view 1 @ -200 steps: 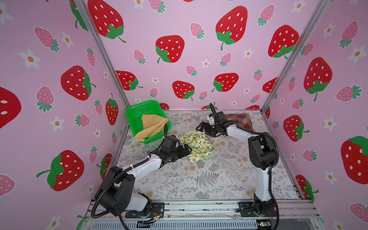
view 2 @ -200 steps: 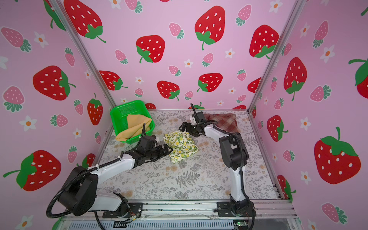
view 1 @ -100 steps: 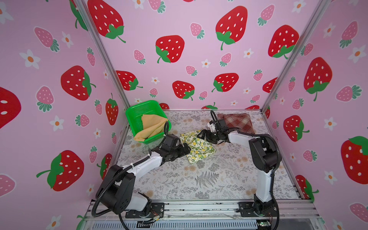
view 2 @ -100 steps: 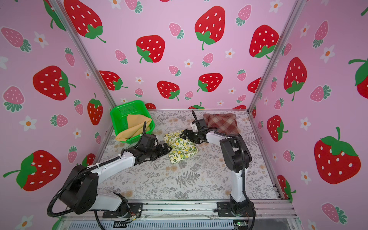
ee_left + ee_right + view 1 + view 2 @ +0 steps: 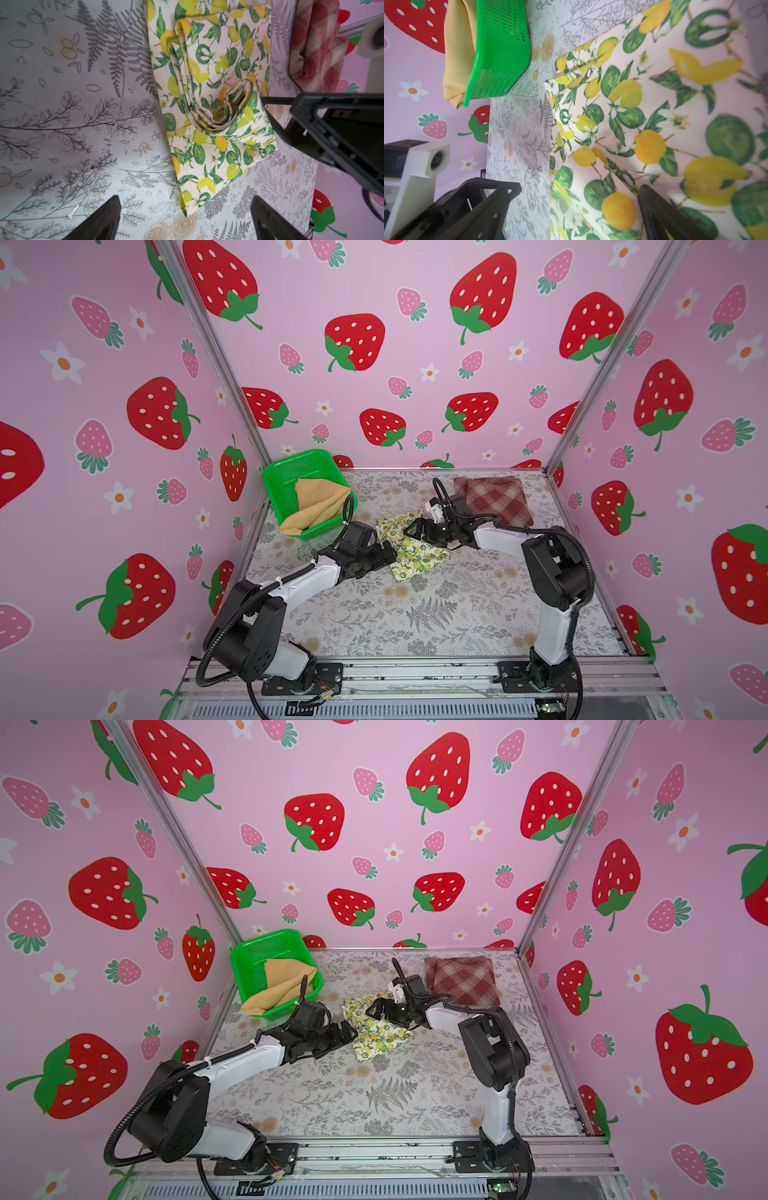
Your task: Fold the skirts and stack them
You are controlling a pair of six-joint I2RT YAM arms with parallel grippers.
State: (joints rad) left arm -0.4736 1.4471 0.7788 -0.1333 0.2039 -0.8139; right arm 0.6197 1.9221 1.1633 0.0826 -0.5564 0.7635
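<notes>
**Both pincers open at the lemon-print skirt**

Container: a green perforated plastic basket (image 5: 291,472) stands just beyond the left pincer (image 5: 388,554), against the back left corner. It holds one item, a plain mustard-yellow cloth skirt (image 5: 320,502). The skirt is loosely folded, and one end hangs out over the basket rim.

Between the two pincers lies a cream cloth skirt printed with yellow lemons and green leaves (image 5: 419,562). It is folded into a rough rectangle, and the left wrist view shows curled, layered edges on its top face.

Left pincer: jaws spread wide, nothing held, a corner of the lemon skirt between them.

Right pincer (image 5: 409,530): jaws spread wide, nothing held, low over the opposite edge of the same skirt. One jaw is above the print and the other is past the cloth edge. Contact with the cloth cannot be determined.

Behind the right pincer, a red-brown and cream plaid skirt (image 5: 494,499) lies as a thick, flat folded pad.

All of this rests on a pale table cover printed with grey ferns (image 5: 415,614).
</notes>
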